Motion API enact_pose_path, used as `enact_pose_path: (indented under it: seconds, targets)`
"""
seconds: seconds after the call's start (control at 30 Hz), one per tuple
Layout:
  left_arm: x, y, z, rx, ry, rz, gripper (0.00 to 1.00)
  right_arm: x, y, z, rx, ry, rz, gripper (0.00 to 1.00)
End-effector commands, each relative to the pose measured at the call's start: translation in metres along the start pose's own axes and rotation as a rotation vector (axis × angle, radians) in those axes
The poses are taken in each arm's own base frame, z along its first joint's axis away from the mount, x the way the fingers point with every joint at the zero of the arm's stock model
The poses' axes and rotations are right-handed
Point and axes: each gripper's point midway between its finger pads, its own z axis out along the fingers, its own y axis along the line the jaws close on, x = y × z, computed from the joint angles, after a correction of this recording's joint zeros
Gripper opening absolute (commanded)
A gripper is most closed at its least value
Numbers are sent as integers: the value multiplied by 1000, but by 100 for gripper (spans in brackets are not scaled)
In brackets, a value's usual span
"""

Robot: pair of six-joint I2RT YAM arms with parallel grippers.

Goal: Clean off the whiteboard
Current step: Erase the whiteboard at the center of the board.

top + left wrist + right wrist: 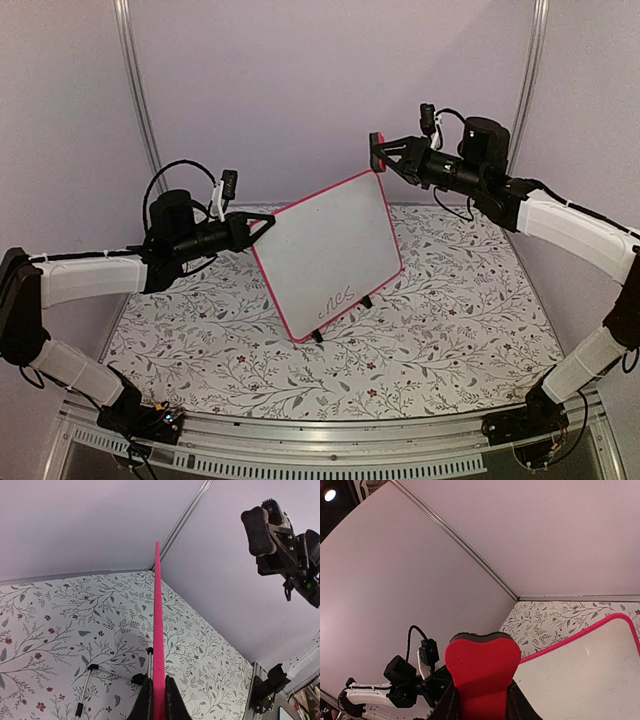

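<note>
1. The whiteboard (330, 245), white with a thin pink-red frame and small black feet, stands tilted at the middle of the table (450, 335).
2. Dark cursive near its 6 o'clock corner, perhaps "nes".
3. The left gripper (262, 228) pinches its 10 o'clock edge.
4. The right gripper (383, 155), off its 1 o'clock corner, clamps a red eraser (482, 672).

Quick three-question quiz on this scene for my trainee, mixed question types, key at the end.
1. True or false: the left gripper is clamped on the edge of the whiteboard.
2. Pick one: the right gripper holds A) a marker, B) a red eraser, C) nothing.
3. Fill in: the handwriting lies near the whiteboard's ____ edge, by its feet.
Key: 1 true; 2 B; 3 lower.
</note>
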Motion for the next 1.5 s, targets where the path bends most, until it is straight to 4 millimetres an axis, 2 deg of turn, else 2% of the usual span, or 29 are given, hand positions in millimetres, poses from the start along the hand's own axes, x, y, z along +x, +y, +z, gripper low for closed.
enact_pose_path:
  seconds: [0.0, 0.07, 0.17, 0.3, 0.37, 0.5, 0.57, 0.63, 0.8, 0.9, 0.93, 1.0, 1.07, 1.13, 1.17, 1.3, 1.37, 1.47]
  targets:
    - [-14, -16, 2, 54, -32, 32, 0, 12, -6, -8, 26, 7, -52, 27]
    - [-14, -17, 1, 52, -34, 34, 0, 28, -9, -8, 57, 17, -54, 27]
    - [-16, -17, 0, 50, -39, 37, 0, 58, -8, -6, 149, 60, -205, 27]
    - [-13, -16, 3, 55, -31, 24, 0, 103, -15, -5, 162, 152, -317, 27]
    - [-14, -17, 3, 59, -31, 21, 0, 127, -12, -6, 175, 186, -392, 27]
    - [-15, -16, 1, 52, -36, 22, 0, 158, -7, -7, 165, 241, -514, 27]
    - [-13, -15, 2, 52, -33, 19, 0, 159, -5, -5, 150, 240, -526, 27]
    - [-12, -15, 3, 53, -27, 15, 0, 149, -4, -3, 177, 209, -539, 27]
    - [-14, -14, 2, 46, -33, 20, 0, 119, -31, -1, 404, 125, -586, 27]
    - [-13, -14, 2, 45, -29, 21, 0, 122, -55, 1, 532, 178, -604, 26]
    - [-13, -14, 2, 46, -29, 20, 0, 127, -53, 4, 514, 207, -603, 26]
    - [-14, -15, 2, 47, -32, 21, 0, 140, -37, 13, 424, 248, -608, 27]
    - [-15, -16, 3, 54, -31, 20, 0, 139, -22, 17, 376, 236, -625, 28]
    - [-15, -16, 2, 53, -32, 19, 0, 132, -23, 12, 399, 208, -634, 28]
    - [-15, -16, 2, 50, -33, 20, 0, 135, -25, 9, 402, 221, -637, 28]
    - [-19, -18, -1, 47, -47, 27, 0, 187, -28, -1, 354, 340, -625, 27]
    - [-19, -19, 1, 57, -42, 22, 0, 211, -36, -4, 361, 375, -650, 27]
    - [-15, -18, 2, 58, -32, 12, 0, 237, -42, -2, 355, 419, -669, 27]
